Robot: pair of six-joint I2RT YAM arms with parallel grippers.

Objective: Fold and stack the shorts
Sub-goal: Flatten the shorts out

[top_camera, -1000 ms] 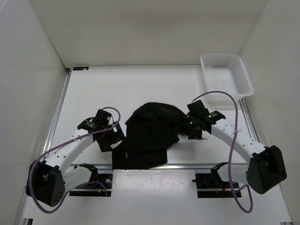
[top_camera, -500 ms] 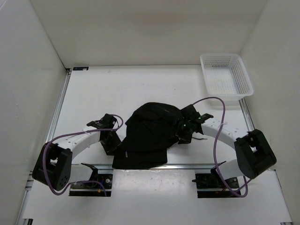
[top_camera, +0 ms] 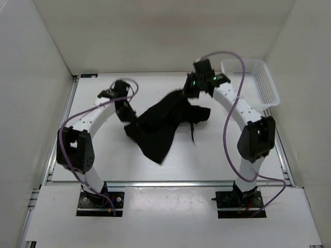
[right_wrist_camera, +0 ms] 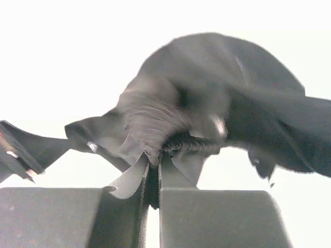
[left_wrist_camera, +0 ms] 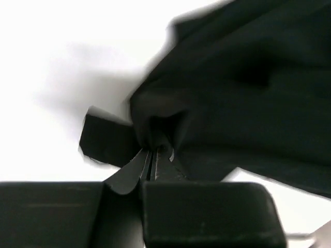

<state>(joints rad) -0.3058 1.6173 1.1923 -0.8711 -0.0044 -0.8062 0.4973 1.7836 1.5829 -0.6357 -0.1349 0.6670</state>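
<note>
The black shorts point(top_camera: 163, 124) hang lifted above the table, stretched between both arms, with one end drooping toward the near side. My left gripper point(top_camera: 129, 116) is shut on the left edge of the shorts point(left_wrist_camera: 238, 98); its fingers point(left_wrist_camera: 135, 165) pinch a bunched fold. My right gripper point(top_camera: 189, 93) is raised at the back right and is shut on the gathered waistband of the shorts point(right_wrist_camera: 207, 103), with the fabric pressed between its fingers point(right_wrist_camera: 132, 175).
A white perforated basket point(top_camera: 258, 85) stands at the back right corner, just right of the right arm. White walls close in the table on the left, back and right. A metal rail point(top_camera: 165, 183) runs along the near edge.
Both grippers closed on the shorts and rose toward the back of the table, lifting the garment off the surface. It was a heap near the front edge before and now hangs spread between them.
</note>
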